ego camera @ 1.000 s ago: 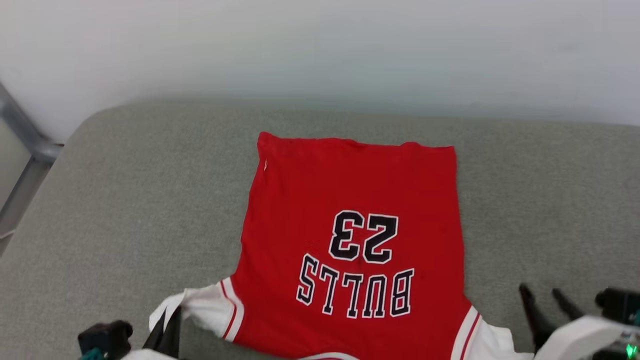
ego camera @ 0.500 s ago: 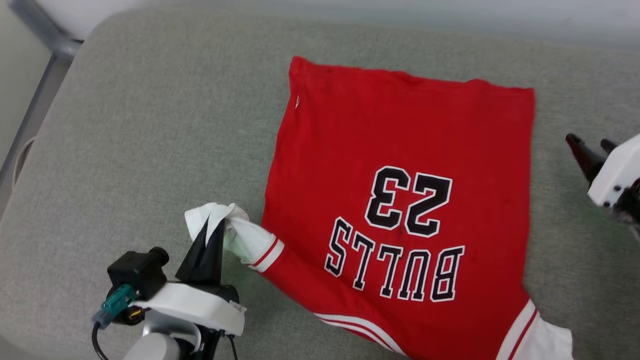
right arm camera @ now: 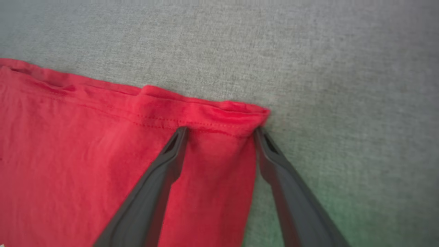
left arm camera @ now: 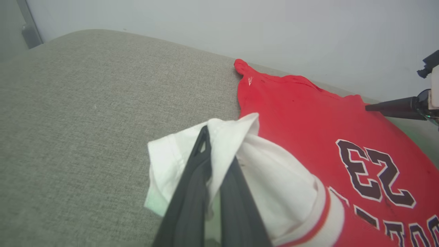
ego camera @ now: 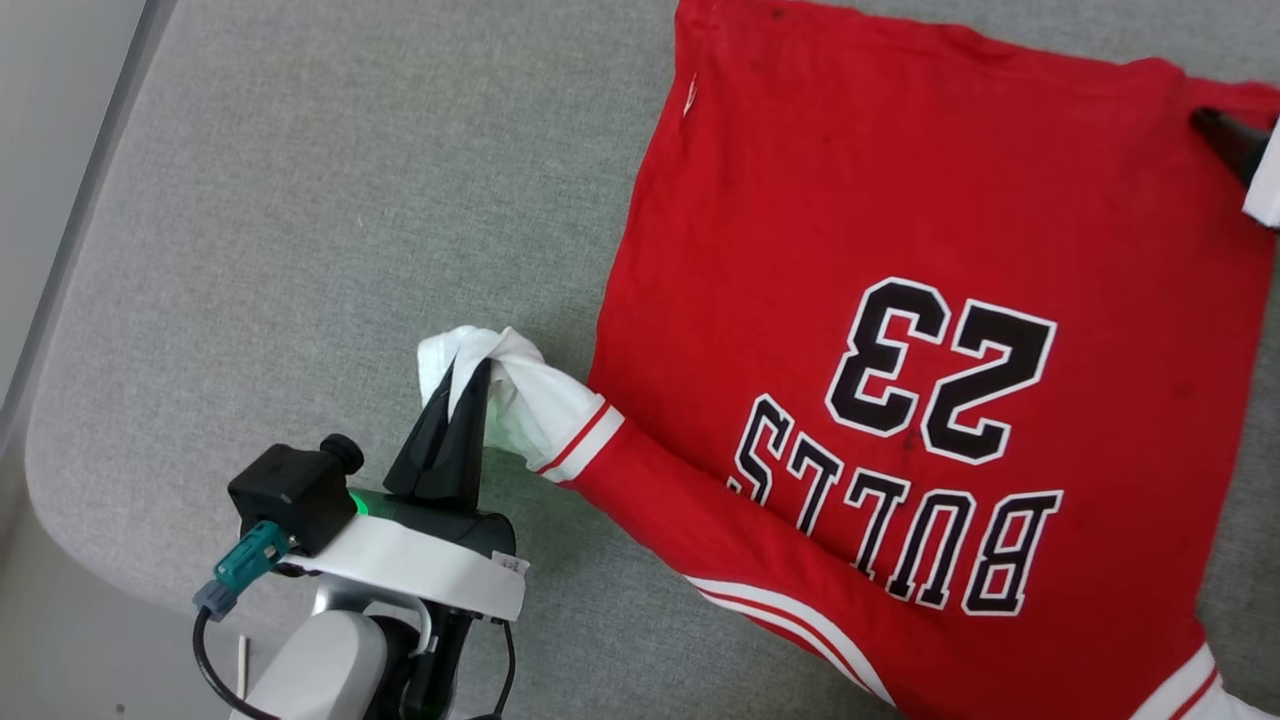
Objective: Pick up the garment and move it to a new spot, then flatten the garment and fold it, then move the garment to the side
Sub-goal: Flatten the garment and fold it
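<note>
your left gripper [ego camera: 468,375] pinches the jersey's [ego camera: 850,200] white sleeve [ego camera: 535,405] toward the cushion's [ego camera: 300,200] near-left corner; your right gripper [right arm camera: 221,132] stands wide, astride its far hem corner.

A padded bench [ego camera: 300,200] covered in grey-green woven fabric, with rounded corners, takes up most of the scene. Behind its far edge rises a plain, pale grey-white wall [left arm camera: 240,27]. A dark grey metal post [left arm camera: 29,24] stands just past the bench's far left corner. Below its near left corner lies smooth grey floor [ego camera: 60,650]. The light on the bench is soft and even.
</note>
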